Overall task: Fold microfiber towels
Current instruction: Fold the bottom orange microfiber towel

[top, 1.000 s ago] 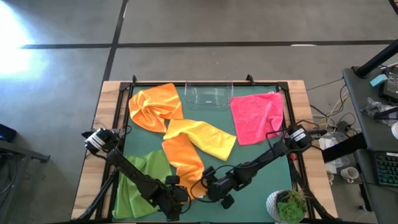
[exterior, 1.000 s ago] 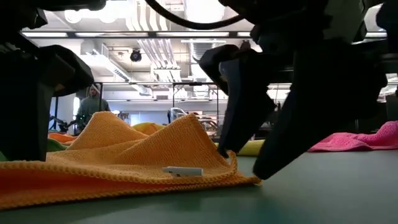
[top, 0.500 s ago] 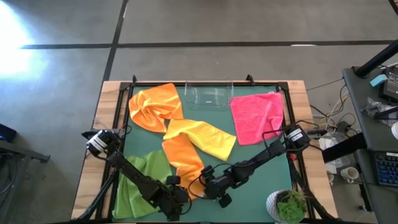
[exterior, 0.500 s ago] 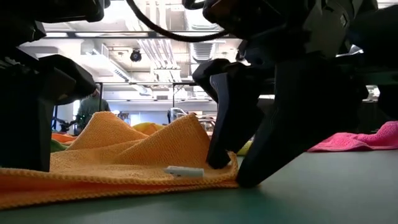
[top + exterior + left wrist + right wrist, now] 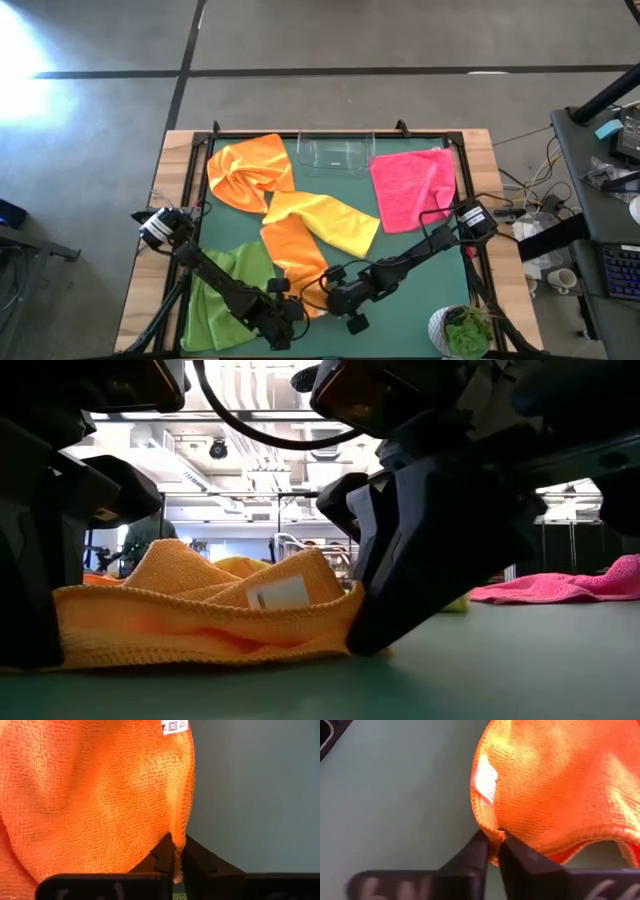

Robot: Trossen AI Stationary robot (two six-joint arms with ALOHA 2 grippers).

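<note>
An orange microfiber towel [image 5: 293, 255] lies lengthwise in the table's middle, its far end under a yellow towel [image 5: 330, 222]. Its near edge [image 5: 200, 625] is bunched up between my two grippers, and its white label [image 5: 278, 594] stands upright. My left gripper [image 5: 175, 865] is shut on that edge's left part, and my right gripper [image 5: 492, 851] is shut on its right part by the label. A second orange towel [image 5: 250, 170], a pink one [image 5: 413, 187] and a lime green one [image 5: 225, 290] lie around it. My left gripper pinches the towel's hemmed edge [image 5: 181, 832] between its two fingers, coming slanting down from the near left. The cloth rises slack from the fingers, and its underside still rests on the table. My right gripper pinches the hemmed edge just beside the white label [image 5: 487, 826] between its two fingers, slanting down from the near right. The cloth there is puckered into a small fold, and the towel's body lies slack on the table.
A clear plastic bin [image 5: 335, 152] stands at the far edge. A potted plant [image 5: 460, 332] sits at the near right corner. The green towel lies right under my left arm. Bare green mat [image 5: 420, 275] shows to the right of the orange towel.
Both grippers have sunk to the orange towel's near edge and shut on it, the right one also edging toward the left. That edge, flat before, is now gathered and raised between them, and the label has tipped from flat to upright.
</note>
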